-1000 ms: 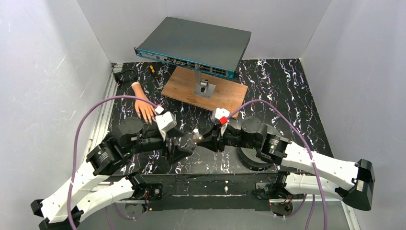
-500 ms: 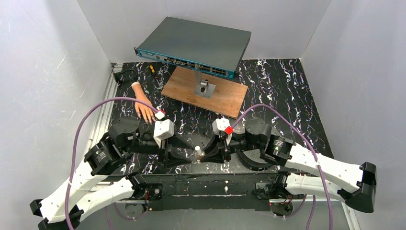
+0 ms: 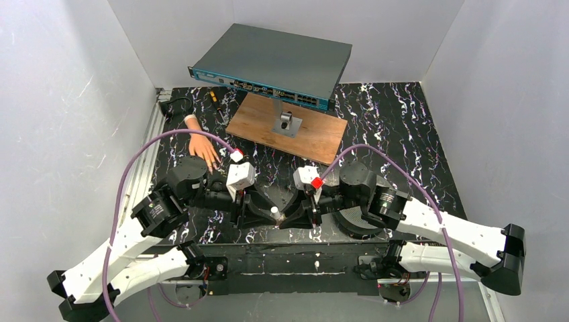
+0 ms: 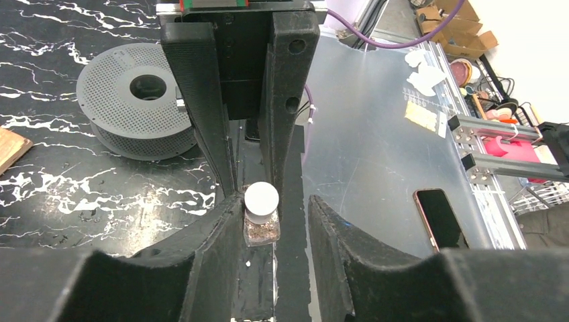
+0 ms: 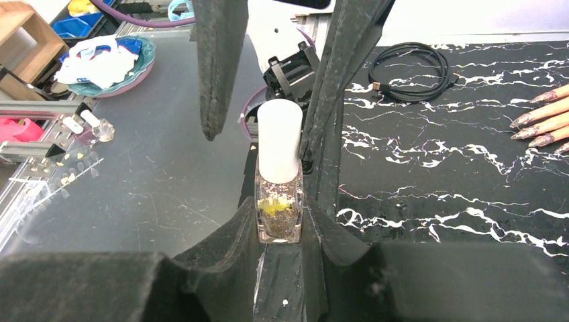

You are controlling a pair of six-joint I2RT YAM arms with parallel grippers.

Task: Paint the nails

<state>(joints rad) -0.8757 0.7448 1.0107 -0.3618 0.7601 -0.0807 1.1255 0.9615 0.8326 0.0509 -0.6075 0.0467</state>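
Note:
A tiny glass bottle (image 5: 278, 211) with a white cap (image 4: 261, 199) stands upright near the table's front edge, between the two grippers (image 3: 274, 213). My right gripper (image 5: 278, 225) is shut on its glass body. My left gripper (image 4: 272, 218) faces it from the other side, jaws apart around the cap: one finger (image 4: 225, 215) touches the bottle and the other (image 4: 322, 221) stands off it. The peach mannequin hand (image 3: 200, 147) lies flat at the back left, behind my left arm. Its glittery nails (image 5: 537, 121) show at the right edge of the right wrist view.
A network switch (image 3: 275, 64) sits on a stand over a wooden board (image 3: 315, 137) at the back centre. A grey filament spool (image 4: 137, 100) lies under my right arm. A coiled black cable (image 5: 409, 70) and small tools (image 3: 213, 97) lie at the back left. White walls enclose three sides.
Both grippers and the bottle have come toward the table's front edge. My left gripper's jaws have narrowed around the cap. The right gripper has kept its hold.

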